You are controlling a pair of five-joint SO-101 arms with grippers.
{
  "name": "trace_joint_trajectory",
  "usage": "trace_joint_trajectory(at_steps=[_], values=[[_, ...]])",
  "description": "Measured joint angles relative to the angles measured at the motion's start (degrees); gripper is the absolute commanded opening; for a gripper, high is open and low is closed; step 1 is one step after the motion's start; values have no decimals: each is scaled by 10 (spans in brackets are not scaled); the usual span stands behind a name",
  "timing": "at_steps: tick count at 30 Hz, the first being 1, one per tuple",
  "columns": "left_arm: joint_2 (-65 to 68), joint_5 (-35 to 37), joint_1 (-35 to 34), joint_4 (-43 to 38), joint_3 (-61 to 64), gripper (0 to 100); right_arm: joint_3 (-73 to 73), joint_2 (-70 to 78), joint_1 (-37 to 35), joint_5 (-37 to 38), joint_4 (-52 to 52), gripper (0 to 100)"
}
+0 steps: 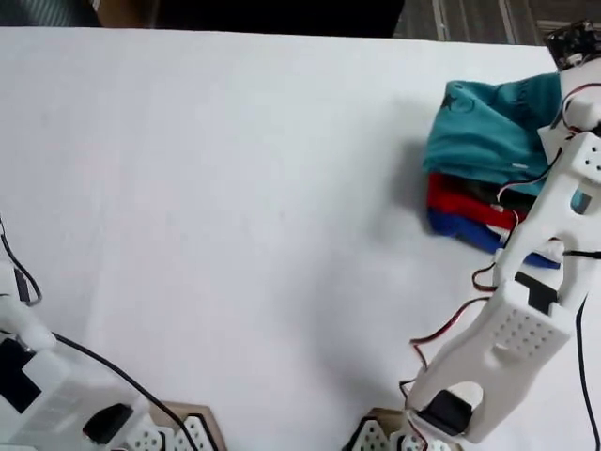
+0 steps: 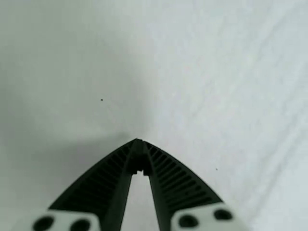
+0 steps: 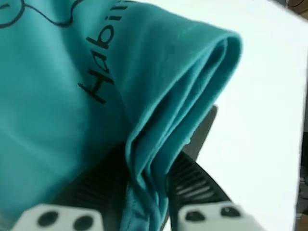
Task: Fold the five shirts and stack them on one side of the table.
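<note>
The teal shirt (image 3: 96, 96), folded into several layers, sits with its folded edge pinched between the jaws of the right end effector (image 3: 159, 154). One jaw lies under the cloth and the other against its outer side. We judge the hold is taken on the fold itself so that the layers stay together while the shirt is squared on top of the pile.

From above, the teal shirt (image 1: 493, 127) caps a stack right under that end effector, by the desk's edge on the right arm's side. Below it we make out a red shirt (image 1: 460, 202) and a blue shirt (image 1: 460, 228) at the bottom. A dark band between the teal and the red may be a fourth, though we cannot tell. We count three shirts for certain, so a fifth cannot be confirmed here. The stacking on one side looks far along.

The right arm (image 1: 526, 319) stretches from its base over the pile. The left end effector (image 2: 138, 144) is closed on nothing, its tips meeting above bare white desk (image 1: 235, 188), well apart from the stack. The left arm (image 1: 47, 385) is drawn in close to its base, which we read as keeping clear of its partner's work. We count two arms and one stack.
</note>
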Motion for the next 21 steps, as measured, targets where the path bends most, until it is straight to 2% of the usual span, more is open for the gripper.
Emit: trace_joint_trajectory(at_steps=[11, 18, 21], values=[[0, 0, 2, 0, 0, 26, 0, 80, 32, -3, -26, 36], [0, 0, 8, 0, 0, 26, 0, 65, 33, -22, -6, 296], [0, 0, 8, 0, 0, 26, 0, 20, 33, -49, -2, 295]])
